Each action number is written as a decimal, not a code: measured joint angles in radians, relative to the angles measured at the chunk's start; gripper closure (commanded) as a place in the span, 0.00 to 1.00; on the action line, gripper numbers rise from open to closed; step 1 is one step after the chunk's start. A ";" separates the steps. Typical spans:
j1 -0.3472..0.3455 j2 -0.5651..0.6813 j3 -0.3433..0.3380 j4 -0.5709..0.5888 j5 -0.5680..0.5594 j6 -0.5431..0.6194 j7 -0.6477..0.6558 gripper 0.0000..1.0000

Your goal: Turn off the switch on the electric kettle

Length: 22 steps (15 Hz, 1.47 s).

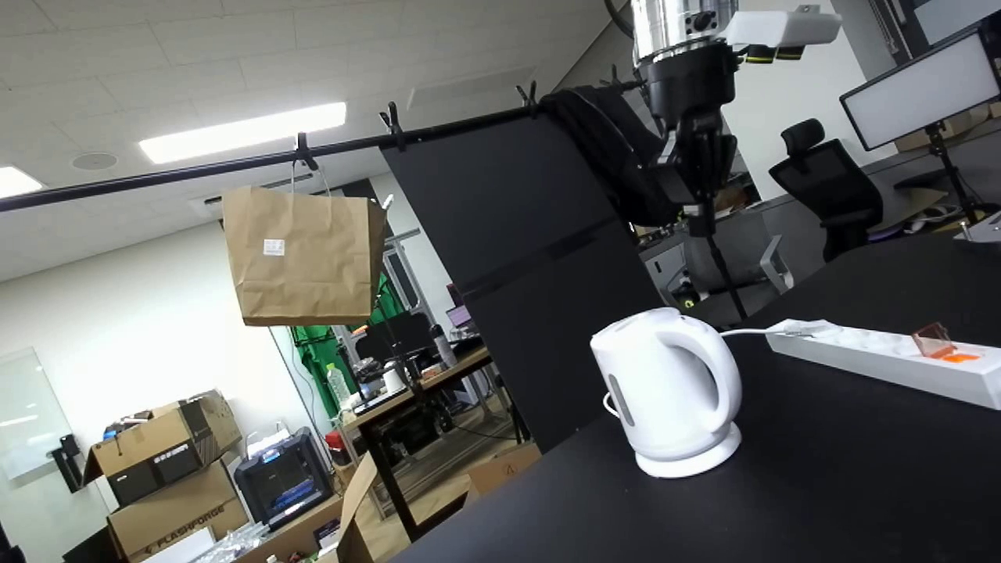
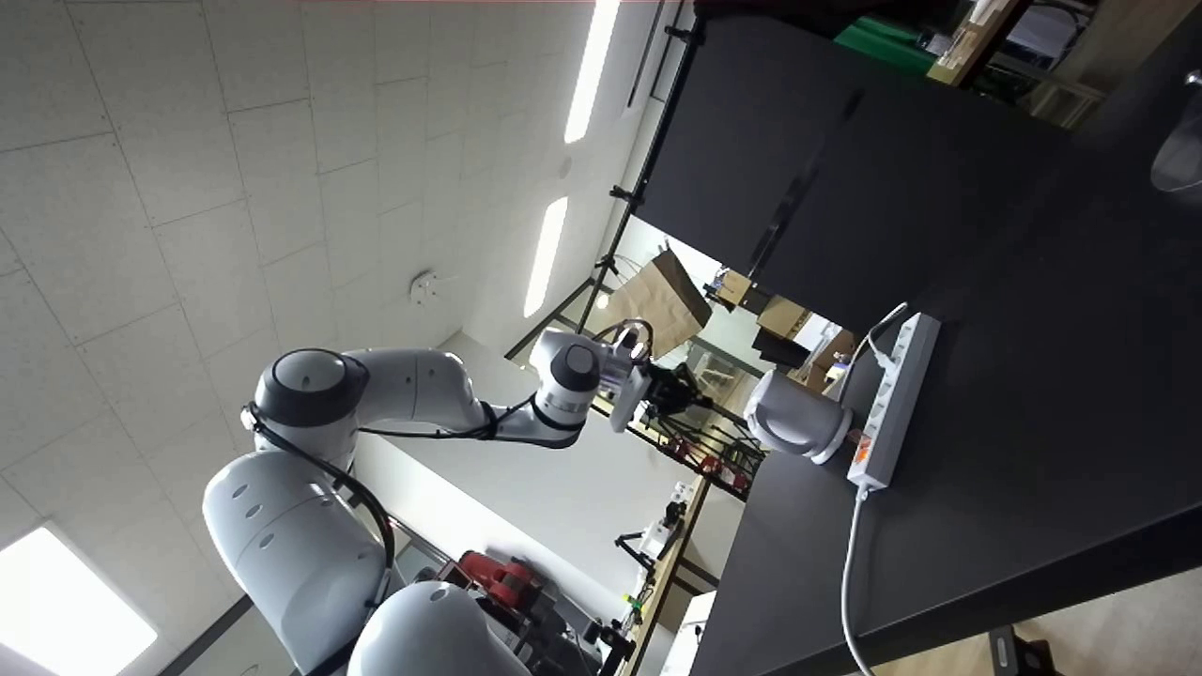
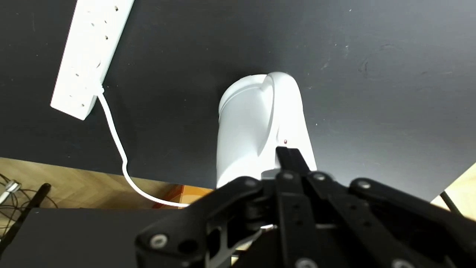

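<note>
The white electric kettle stands upright on the black table in both exterior views [image 1: 641,391] [image 2: 796,418]. In the wrist view the kettle [image 3: 241,126] is seen from above, with its loop handle [image 3: 288,96] toward the top. A small red dot [image 3: 285,141] shows on the handle, just beyond the fingertips. My gripper [image 3: 289,149] has its fingers together with nothing between them. The fingers cover part of the kettle's top, and no switch can be made out. In both exterior views my gripper [image 1: 698,223] [image 2: 706,404] points down above the kettle, apart from it.
A long white power strip [image 1: 884,356] lies beside the kettle; it also shows in the wrist view [image 3: 89,56]. A white cord [image 3: 121,149] runs from it past the table edge. A black panel [image 1: 532,258] stands behind the table. A paper bag [image 1: 305,258] hangs from a pole.
</note>
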<state>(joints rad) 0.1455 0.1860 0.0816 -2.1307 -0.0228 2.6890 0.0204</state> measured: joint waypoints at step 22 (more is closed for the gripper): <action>-0.002 -0.003 0.000 0.028 -0.001 -0.117 -0.001 0.00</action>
<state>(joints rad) 0.1438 0.1831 0.0818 -2.1028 -0.0239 2.5719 0.0196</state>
